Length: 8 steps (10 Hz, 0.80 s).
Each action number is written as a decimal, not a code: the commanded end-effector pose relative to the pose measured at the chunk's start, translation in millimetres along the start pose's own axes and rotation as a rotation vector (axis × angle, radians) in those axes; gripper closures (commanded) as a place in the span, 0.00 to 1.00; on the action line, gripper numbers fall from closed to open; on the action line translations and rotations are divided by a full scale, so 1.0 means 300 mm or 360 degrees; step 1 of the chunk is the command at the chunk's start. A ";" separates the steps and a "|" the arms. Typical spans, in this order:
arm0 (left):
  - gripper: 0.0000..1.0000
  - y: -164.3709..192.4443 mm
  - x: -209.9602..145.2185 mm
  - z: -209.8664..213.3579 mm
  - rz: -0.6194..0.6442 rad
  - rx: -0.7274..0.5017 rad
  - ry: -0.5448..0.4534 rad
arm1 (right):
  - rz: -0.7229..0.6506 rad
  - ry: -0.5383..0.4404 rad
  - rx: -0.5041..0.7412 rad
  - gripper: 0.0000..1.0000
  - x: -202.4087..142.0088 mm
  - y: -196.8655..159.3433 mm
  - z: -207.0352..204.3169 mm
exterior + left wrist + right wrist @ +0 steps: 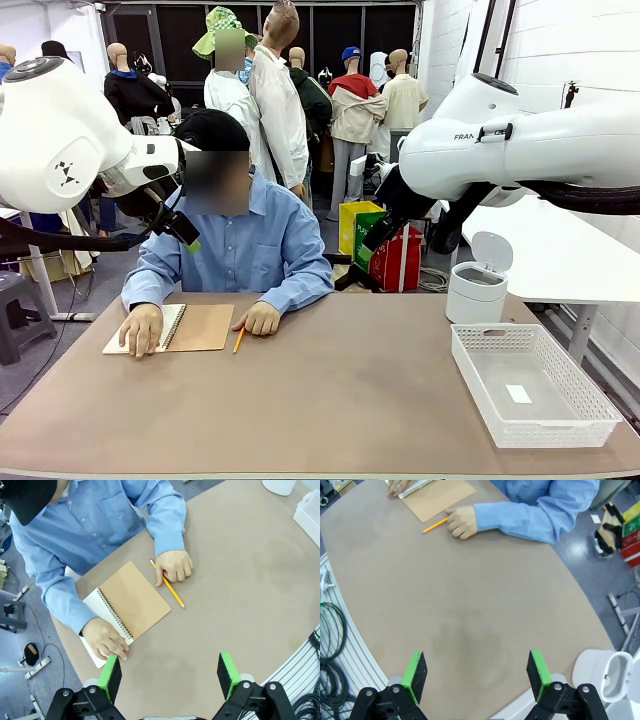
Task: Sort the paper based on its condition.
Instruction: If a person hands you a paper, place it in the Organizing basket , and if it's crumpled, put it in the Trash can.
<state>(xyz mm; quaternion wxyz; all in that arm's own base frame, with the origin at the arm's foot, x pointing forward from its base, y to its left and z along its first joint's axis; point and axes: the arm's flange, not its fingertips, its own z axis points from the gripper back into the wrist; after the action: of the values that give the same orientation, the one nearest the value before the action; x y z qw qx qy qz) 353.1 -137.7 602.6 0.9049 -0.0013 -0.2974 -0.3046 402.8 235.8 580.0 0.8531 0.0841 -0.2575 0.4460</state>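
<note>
While no loose sheet of paper can be seen lying free on the tabletop (330, 400), the sorting is judged to be at its very start, with nothing yet placed and every sheet still to be handled; the only paper in sight is the white page of the notebook (172, 327) at the left of the front view, its tan cover folded open and one of the person's hands (141, 329) laid flat on the page; the other hand (262, 318) is rested beside a yellow pencil (239, 340), just right of the notebook.

At the lower right of the front view a white mesh basket (590, 392) is seen, empty except for a tiny white scrap (518, 394) on its floor; behind it, a small white bin (477, 286) is stood with its lid tipped up, and its contents cannot be made out.

In the left wrist view, the left tool (170, 671) is held above the tabletop with its green pads spread wide, nothing between them; in the right wrist view, the right tool (477, 672) is likewise spread wide and empty over bare tabletop.
</note>
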 end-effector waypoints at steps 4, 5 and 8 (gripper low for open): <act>0.00 0.002 0.000 0.003 -0.0009 -0.0005 -0.0005 | -0.0008 0.0004 -0.0002 0.00 0.000 0.002 -0.002; 0.00 0.002 0.000 0.003 -0.0009 -0.0005 -0.0005 | -0.0008 0.0004 -0.0002 0.00 0.000 0.002 -0.002; 0.00 0.002 0.000 0.003 -0.0009 -0.0005 -0.0005 | -0.0008 0.0004 -0.0002 0.00 0.000 0.002 -0.002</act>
<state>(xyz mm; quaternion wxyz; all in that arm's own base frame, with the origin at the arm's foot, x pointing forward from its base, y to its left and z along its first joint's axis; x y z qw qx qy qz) 353.1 -137.7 602.6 0.9049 -0.0013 -0.2974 -0.3046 402.8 235.8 580.0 0.8531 0.0841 -0.2575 0.4460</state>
